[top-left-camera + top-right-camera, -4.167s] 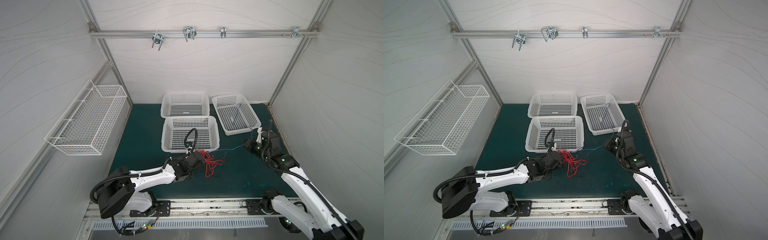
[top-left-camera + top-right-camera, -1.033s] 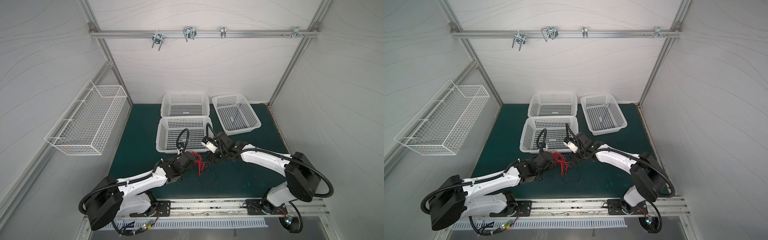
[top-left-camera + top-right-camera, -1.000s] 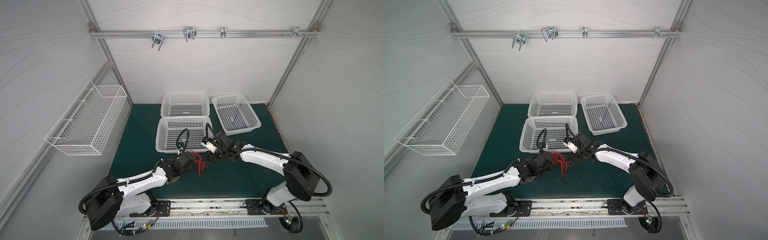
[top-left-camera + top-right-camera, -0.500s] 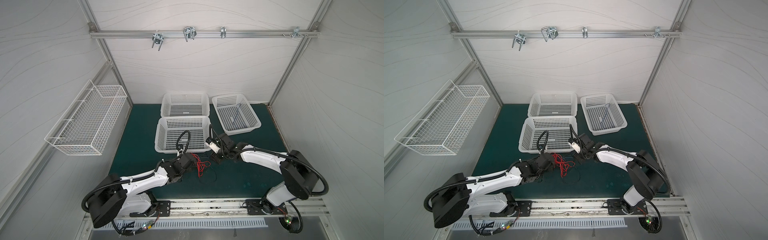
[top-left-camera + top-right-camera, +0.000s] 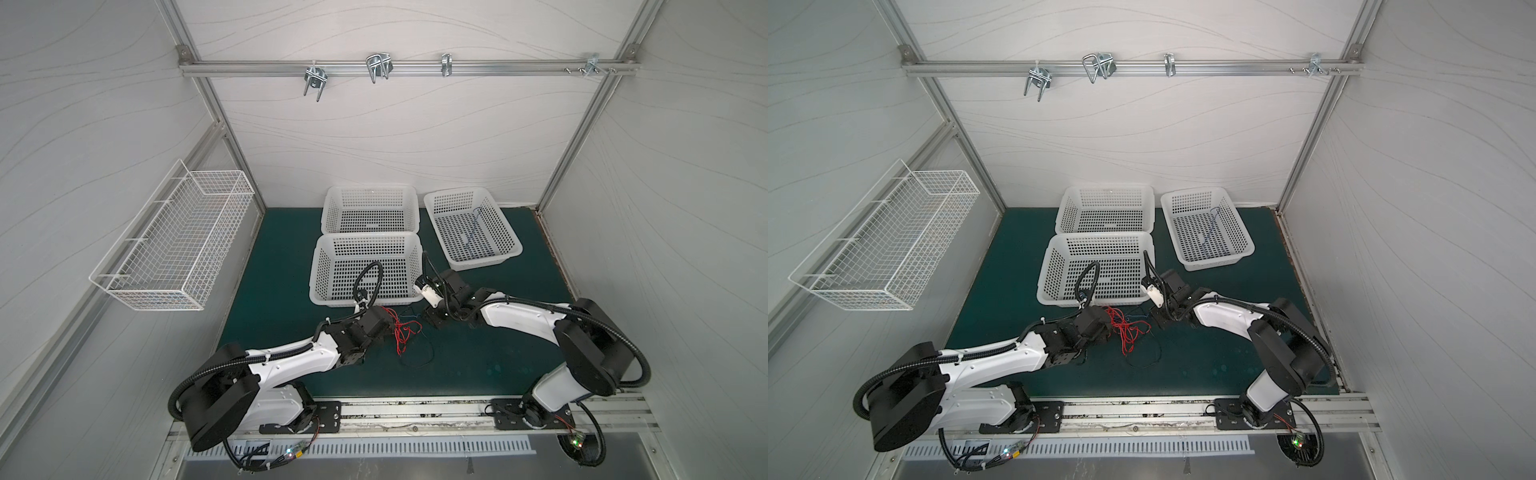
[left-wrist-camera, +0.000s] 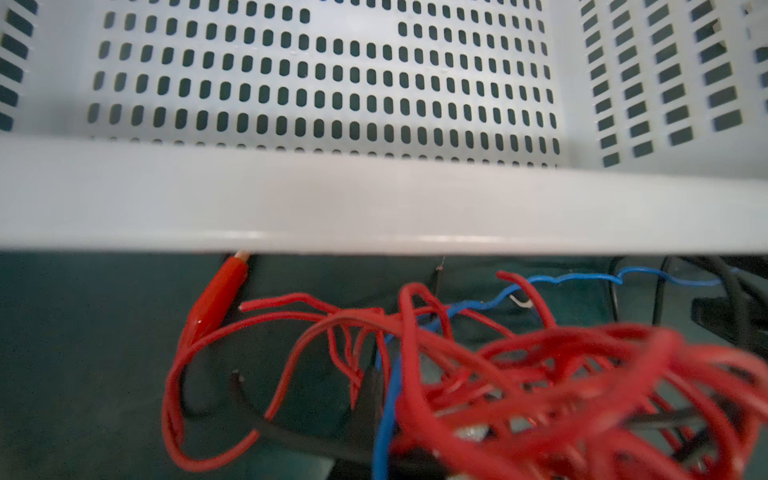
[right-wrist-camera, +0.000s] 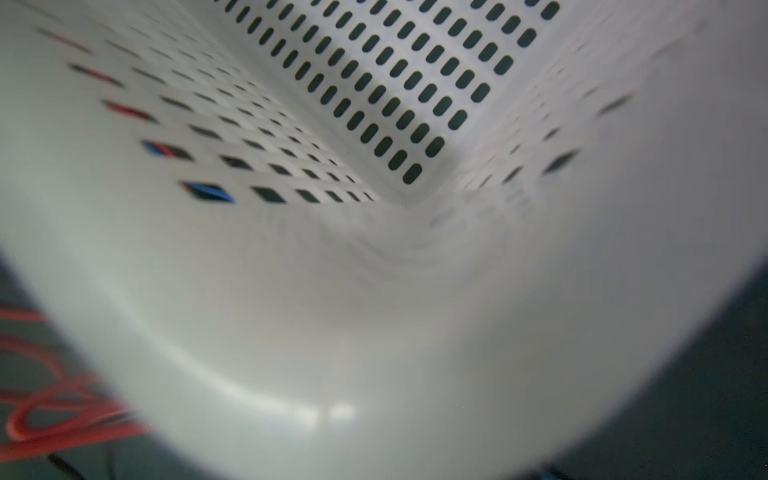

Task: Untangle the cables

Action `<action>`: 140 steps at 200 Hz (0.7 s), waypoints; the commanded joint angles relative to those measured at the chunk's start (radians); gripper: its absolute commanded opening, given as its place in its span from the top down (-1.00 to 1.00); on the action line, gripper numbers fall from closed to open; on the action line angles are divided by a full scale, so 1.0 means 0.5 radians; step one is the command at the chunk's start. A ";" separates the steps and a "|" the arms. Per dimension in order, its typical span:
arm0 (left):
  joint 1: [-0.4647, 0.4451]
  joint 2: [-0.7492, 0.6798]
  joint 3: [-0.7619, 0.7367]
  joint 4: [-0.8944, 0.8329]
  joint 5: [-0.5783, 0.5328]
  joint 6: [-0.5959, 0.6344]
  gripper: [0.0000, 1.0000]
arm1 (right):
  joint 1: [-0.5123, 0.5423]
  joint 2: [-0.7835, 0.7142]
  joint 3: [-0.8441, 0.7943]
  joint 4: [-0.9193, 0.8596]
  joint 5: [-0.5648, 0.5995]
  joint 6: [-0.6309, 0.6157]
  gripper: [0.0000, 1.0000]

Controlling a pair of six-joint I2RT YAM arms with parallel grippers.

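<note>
1. The left gripper (image 5: 386, 328) is clenched. The red tangle bunches right at its tip, so it appears to grip the cables (image 5: 402, 332) (its fingers are hidden behind wire in the left wrist view).
2. The right gripper (image 5: 432, 322) sits close by, at 3 o'clock of the tangle. Whether it is spread or closed on anything cannot be told, because its wrist view shows only blurred basket wall.
3. The cables lie on the green mat (image 5: 478, 365) at 6 o'clock of the nearer white basket (image 5: 332, 286), just beside its front wall. A red alligator clip (image 6: 216, 299) points at the rim, a blue cable (image 6: 573, 278) runs toward 3 o'clock, and a black loop (image 5: 419, 361) trails toward 5 o'clock.
4. The step in hand looks like this: the left arm anchors the knot while the right goes for one strand, probably the blue.
5. The next move calls for a pinch on that strand alone. A slow pull toward 3 o'clock should follow, away from the anchor and clear of the basket.
</note>
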 commanded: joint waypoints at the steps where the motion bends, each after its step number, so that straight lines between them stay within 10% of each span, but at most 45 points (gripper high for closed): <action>1: 0.010 0.012 0.018 0.054 -0.016 -0.032 1.00 | -0.001 0.094 0.047 0.071 -0.039 0.004 0.18; 98: 0.012 -0.014 0.026 0.037 -0.035 -0.036 1.00 | 0.001 0.060 -0.062 0.134 0.049 0.056 1.00; 140: 0.012 -0.039 0.006 0.020 -0.049 -0.053 1.00 | 0.000 -0.231 -0.120 -0.006 0.220 0.036 1.00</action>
